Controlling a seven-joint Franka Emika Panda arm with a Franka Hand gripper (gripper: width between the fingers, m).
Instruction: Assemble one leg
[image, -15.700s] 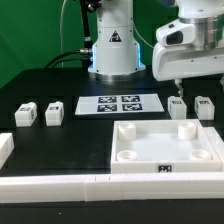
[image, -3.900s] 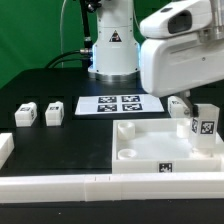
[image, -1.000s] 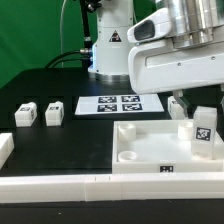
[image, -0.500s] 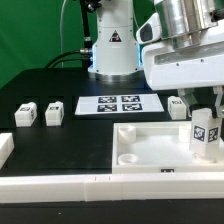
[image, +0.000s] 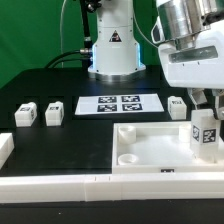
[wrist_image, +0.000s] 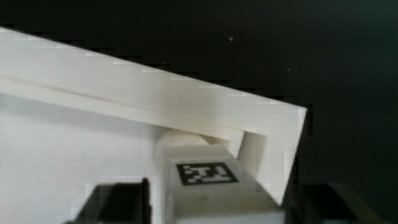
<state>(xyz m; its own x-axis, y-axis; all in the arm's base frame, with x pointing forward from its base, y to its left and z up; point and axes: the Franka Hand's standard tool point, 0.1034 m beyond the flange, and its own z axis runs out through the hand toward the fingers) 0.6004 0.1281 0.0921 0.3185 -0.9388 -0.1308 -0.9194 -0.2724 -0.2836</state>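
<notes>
My gripper (image: 207, 117) is opening around a leg (image: 207, 136), a small white block with a square tag facing the camera. The leg stands upright at the right end of the large white square panel (image: 150, 158), by a corner. The leg touches the panel. In the wrist view the leg (wrist_image: 214, 180) sits between my two dark fingers (wrist_image: 118, 204), just off the panel's raised rim (wrist_image: 160, 95). Three more legs rest on the table: two on the exterior view's left (image: 25, 115) (image: 54, 114) and one behind the panel (image: 178, 106).
The marker board (image: 120, 104) lies flat behind the panel. A long white bar (image: 60, 185) runs along the front edge, with a short white piece (image: 5, 150) at the far left. The arm's base (image: 112, 45) stands at the back.
My gripper has carried the leg toward the exterior view's front and a little lower, to the panel's right end. The other legs have not moved.
</notes>
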